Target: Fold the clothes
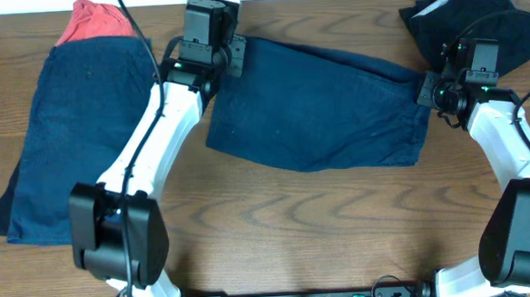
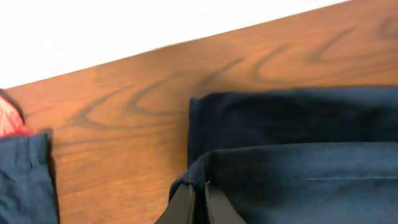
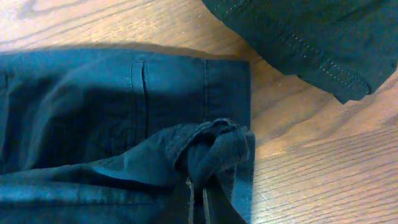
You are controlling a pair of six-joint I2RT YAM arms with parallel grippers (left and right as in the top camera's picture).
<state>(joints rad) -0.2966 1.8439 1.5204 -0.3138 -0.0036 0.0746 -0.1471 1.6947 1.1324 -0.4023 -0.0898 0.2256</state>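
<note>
The shorts (image 1: 317,109) are lying lengthwise between the left pincer (image 2: 194,202), clamping tight on one end's edge, and the right pincer (image 3: 198,196), clamping tight on the opposite end's bunched corner.

White-and-black left arm (image 1: 155,127) stretched forward, left gripper (image 1: 238,53) pinched tight on dark navy cotton garment (image 1: 317,109). Right arm (image 1: 506,145) bent, right gripper (image 1: 428,92) clamped on same garment's edge.

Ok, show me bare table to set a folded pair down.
The bare wood between the middle shorts and the near edge is free. Crowded: left side under the blue garment, far-right corner under the black pile.
</note>
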